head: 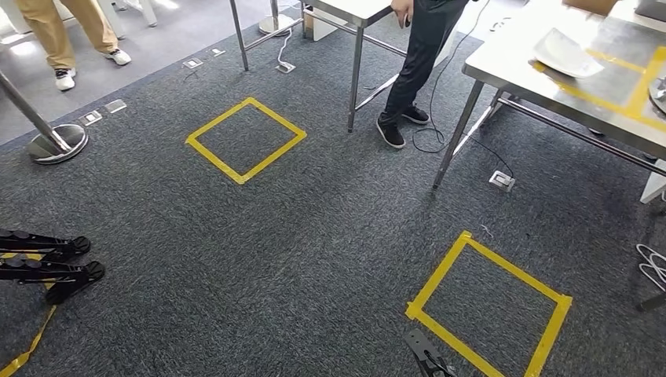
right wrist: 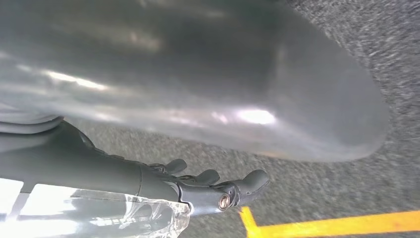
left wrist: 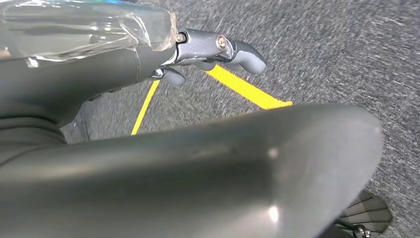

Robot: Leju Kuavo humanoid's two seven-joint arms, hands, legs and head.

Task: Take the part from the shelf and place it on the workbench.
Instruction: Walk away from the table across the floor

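A steel workbench marked with yellow tape stands at the upper right of the head view. A flat white object lies on it; I cannot tell whether it is the part. My left hand hangs over grey carpet, near a yellow tape line, with its fingers loosely extended and nothing in them. My right hand hangs the same way above carpet and a yellow tape corner, fingers apart and holding nothing.
Two yellow tape squares mark the carpet. A person in black trousers stands by a second steel table. Another person stands far left. A round pole base, black stand legs and floor cables lie around.
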